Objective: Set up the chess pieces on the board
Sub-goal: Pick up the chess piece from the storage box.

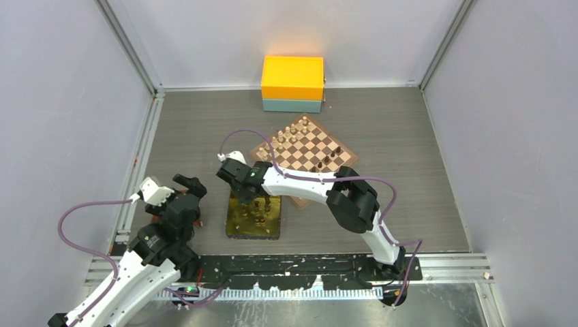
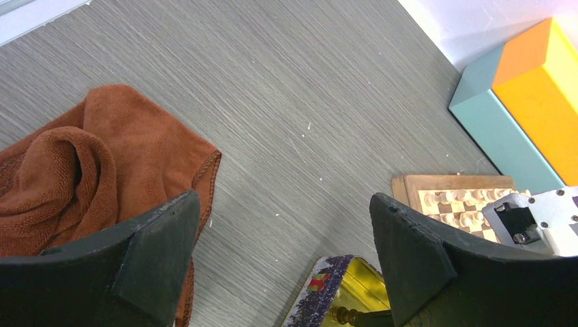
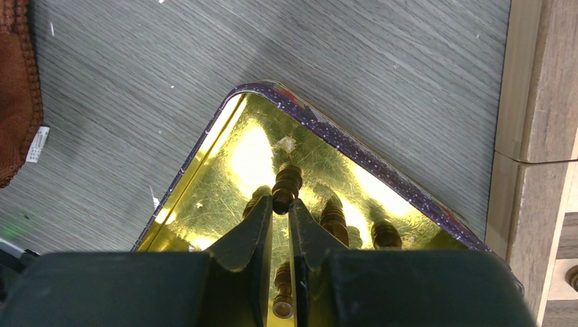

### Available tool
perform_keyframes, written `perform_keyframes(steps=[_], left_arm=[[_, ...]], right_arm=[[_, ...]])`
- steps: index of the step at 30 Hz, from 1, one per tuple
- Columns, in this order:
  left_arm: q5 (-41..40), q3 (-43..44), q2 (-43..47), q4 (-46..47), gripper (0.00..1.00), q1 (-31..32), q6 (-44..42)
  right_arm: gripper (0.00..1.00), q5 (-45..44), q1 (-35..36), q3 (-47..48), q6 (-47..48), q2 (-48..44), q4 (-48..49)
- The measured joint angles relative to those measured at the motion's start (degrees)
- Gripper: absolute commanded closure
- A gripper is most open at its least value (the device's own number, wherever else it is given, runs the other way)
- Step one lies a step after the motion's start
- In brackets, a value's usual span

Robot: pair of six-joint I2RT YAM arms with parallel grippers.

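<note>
My right gripper [image 3: 280, 204] hangs over the shiny gold tray [image 3: 204, 204], shut on a dark-brown chess piece [image 3: 286, 185] pinched between its fingertips. Several more dark pieces [image 3: 334, 219] lie in the tray. In the top view the gripper [image 1: 251, 194] sits at the tray's far end [image 1: 235, 228]. The chessboard [image 1: 344, 158] lies just beyond, turned diamond-wise, with a few dark pieces [image 1: 327, 158] along its right side. My left gripper [image 2: 283, 204] is open and empty above a rust-brown cloth, left of the tray [image 2: 324, 279].
Pale beige chessmen [image 1: 290, 133] line the board's far-left side. A rust-brown cloth [image 2: 82, 163] lies crumpled beneath my left gripper. An orange and teal box [image 1: 293, 82] stands against the back wall. The board's corner [image 3: 538, 136] lies close right of the tray.
</note>
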State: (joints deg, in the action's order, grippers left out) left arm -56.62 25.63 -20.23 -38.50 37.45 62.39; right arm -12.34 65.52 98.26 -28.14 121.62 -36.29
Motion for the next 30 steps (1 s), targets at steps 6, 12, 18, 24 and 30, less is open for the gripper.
perform_keyframes(steps=[6,12,18,24,30], left_arm=[[0.0,0.0,-0.04,0.0,0.05,0.0,0.0],[-0.02,0.0,-0.24,0.02,0.05,0.0,0.02],[-0.42,0.0,-1.03,0.02,0.05,0.0,0.02],[-0.46,0.0,-1.51,0.0,0.05,0.0,0.04],[-0.46,0.0,-1.51,-0.15,0.05,0.0,0.24]], right_arm=[[0.99,-0.11,0.0,0.0,0.22,0.0,-0.02],[0.99,-0.46,0.0,0.0,0.68,-0.15,-0.02],[0.99,-1.01,0.0,-0.02,1.25,-0.46,-0.04],[0.99,-1.77,0.0,-0.74,1.57,-1.86,0.04],[0.99,-2.01,0.0,-1.73,1.86,-3.08,0.39]])
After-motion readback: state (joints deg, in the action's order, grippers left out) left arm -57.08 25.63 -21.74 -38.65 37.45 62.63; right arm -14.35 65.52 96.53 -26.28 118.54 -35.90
